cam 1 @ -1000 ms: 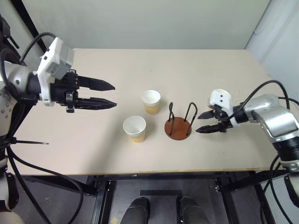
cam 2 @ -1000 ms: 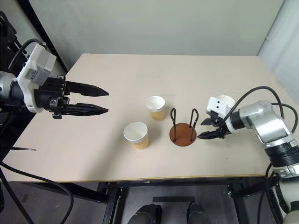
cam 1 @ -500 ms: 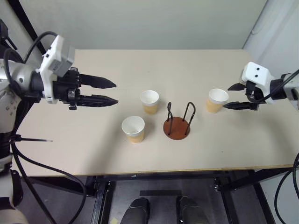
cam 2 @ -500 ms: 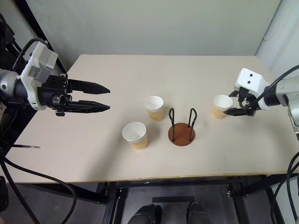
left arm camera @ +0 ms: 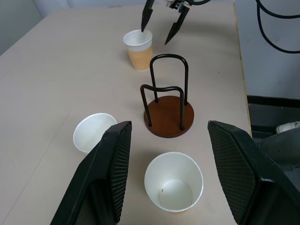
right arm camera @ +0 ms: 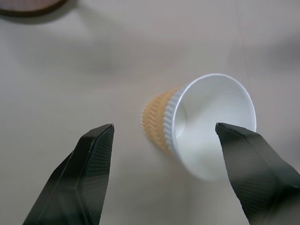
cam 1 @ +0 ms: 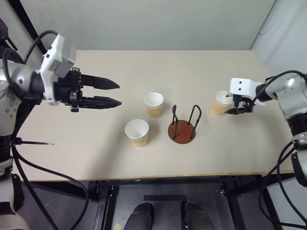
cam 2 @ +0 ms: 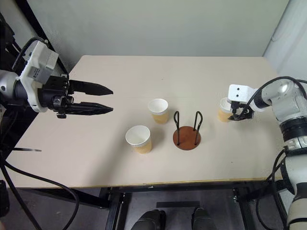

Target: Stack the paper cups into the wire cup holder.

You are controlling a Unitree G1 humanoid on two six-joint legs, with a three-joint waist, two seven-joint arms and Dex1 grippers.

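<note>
Beige table [cam 1: 206, 72], right gripper [cam 1: 236, 106] now poised over right-hand paper cup [cam 1: 220, 103]

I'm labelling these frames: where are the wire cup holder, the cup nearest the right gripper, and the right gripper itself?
wire cup holder [cam 1: 182, 132]: left eye view, on its reddish-brown disc base.
cup nearest the right gripper [right arm camera: 161, 123]: right wrist view, on its tan band.
right gripper [left arm camera: 161, 24]: left wrist view, midway between its fingertips.

No text, label, brand, number or sign could be read on anything in these views
</note>
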